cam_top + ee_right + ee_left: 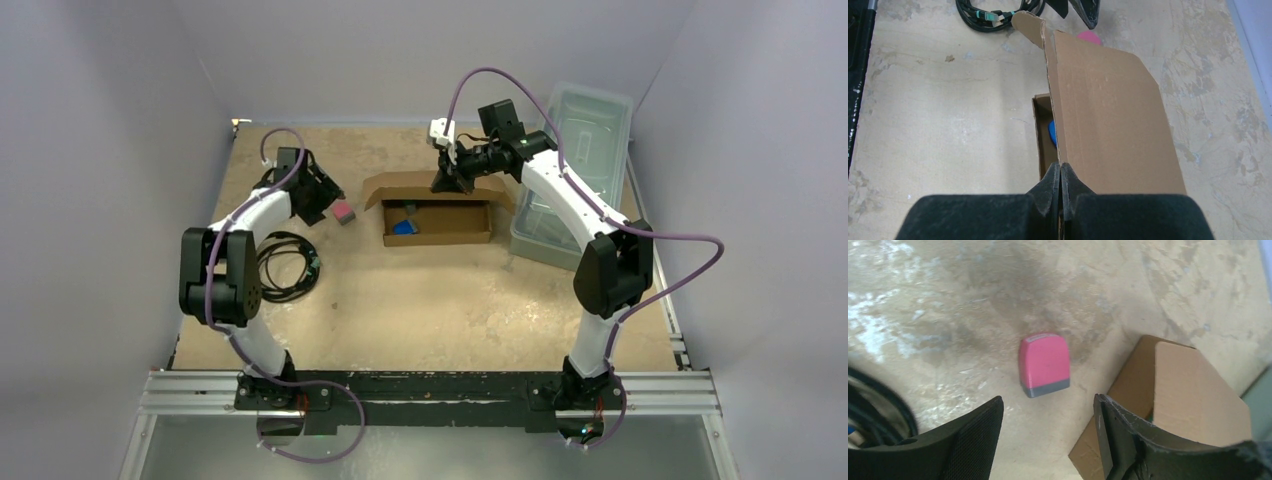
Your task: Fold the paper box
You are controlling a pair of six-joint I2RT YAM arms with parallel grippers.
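The brown paper box point(440, 224) lies mid-table with its lid flap point(1113, 130) raised and a blue object point(1052, 134) inside. My right gripper point(1060, 172) is shut on the lid's near edge, holding the flap up over the box's back wall point(447, 180). My left gripper point(1048, 425) is open and hangs low over the table just left of the box point(1178, 390), holding nothing. A pink block with a grey base point(1044, 365) lies on the table a little beyond its fingertips point(344, 212).
A coil of black cable point(287, 262) lies left of the box, near the left arm. A clear plastic lidded bin point(570, 170) stands at the right, close behind the right arm. White walls close in the table on three sides.
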